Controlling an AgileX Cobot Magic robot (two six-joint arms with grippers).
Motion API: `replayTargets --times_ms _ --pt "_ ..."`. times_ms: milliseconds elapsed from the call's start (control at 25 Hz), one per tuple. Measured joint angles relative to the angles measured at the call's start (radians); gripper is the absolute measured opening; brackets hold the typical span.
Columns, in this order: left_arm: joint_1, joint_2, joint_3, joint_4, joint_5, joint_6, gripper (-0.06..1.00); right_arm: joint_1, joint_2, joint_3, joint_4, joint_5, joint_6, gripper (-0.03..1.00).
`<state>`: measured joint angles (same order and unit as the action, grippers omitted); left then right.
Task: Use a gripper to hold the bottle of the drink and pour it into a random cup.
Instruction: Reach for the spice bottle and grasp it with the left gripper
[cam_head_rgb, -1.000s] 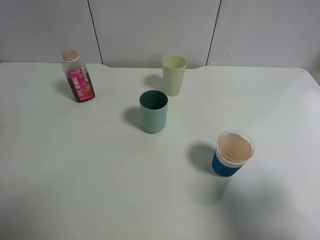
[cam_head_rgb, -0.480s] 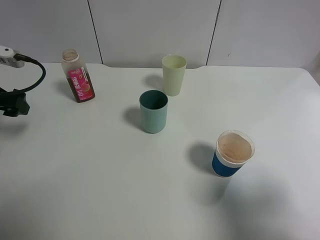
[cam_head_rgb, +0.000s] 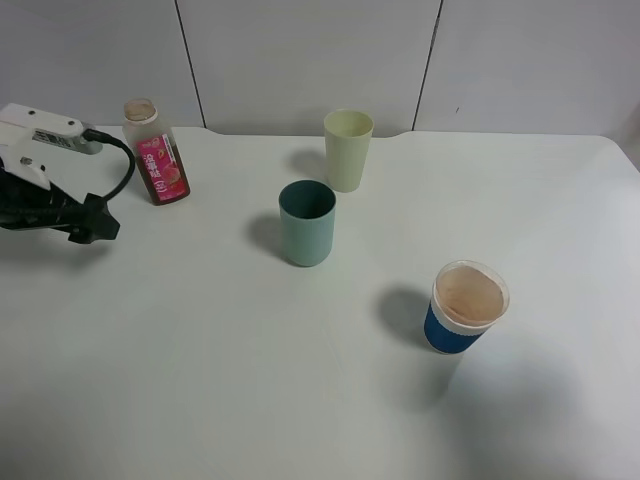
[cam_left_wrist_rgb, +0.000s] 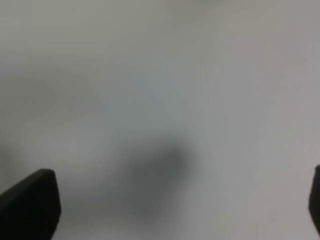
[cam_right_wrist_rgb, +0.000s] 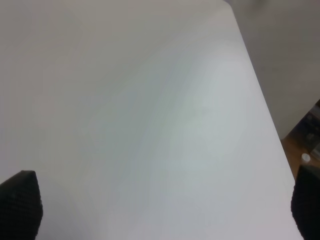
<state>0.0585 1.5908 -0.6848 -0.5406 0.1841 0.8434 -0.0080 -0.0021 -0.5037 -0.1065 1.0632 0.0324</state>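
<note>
The bottle (cam_head_rgb: 155, 152), clear with a pink label and no cap, stands upright at the back left of the white table (cam_head_rgb: 200, 350). The pale yellow-green cup (cam_head_rgb: 347, 150) stands upright at the back middle. My left gripper (cam_head_rgb: 98, 226), black with a white boxy part and a looping cable, is low over the table, a little to the front left of the bottle and apart from it. The left wrist view shows its fingertips wide apart over bare table, gripper (cam_left_wrist_rgb: 172, 210) empty. My right gripper (cam_right_wrist_rgb: 162, 207) is open and empty over bare table; it does not show in the exterior view.
A teal-green tumbler (cam_head_rgb: 307, 222) stands at the middle, in front of the pale cup. A blue cup with a white rim (cam_head_rgb: 463, 307) stands at the front right. The right wrist view shows the table's edge (cam_right_wrist_rgb: 260, 100) with floor beyond.
My left arm has come in from the left edge and moved right, closer to the bottle. The bottle and the cups have not moved.
</note>
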Motion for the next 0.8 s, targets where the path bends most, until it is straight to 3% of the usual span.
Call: replayTargets --times_ms 160,320,480,800 --pt "0.000 0.043 0.000 -0.222 -0.059 0.339 0.98 0.000 0.000 0.000 0.000 0.000 0.000 0.99" --pt "0.000 0.079 -0.027 -0.365 -0.111 0.525 0.98 0.000 0.000 0.000 0.000 0.000 0.000 0.99" --pt "0.009 0.129 -0.097 -0.423 -0.086 0.592 0.98 0.000 0.000 0.000 0.000 0.000 0.000 0.99" --pt "0.052 0.243 -0.219 -0.436 -0.006 0.616 0.98 0.000 0.000 0.000 0.000 0.000 0.000 0.99"
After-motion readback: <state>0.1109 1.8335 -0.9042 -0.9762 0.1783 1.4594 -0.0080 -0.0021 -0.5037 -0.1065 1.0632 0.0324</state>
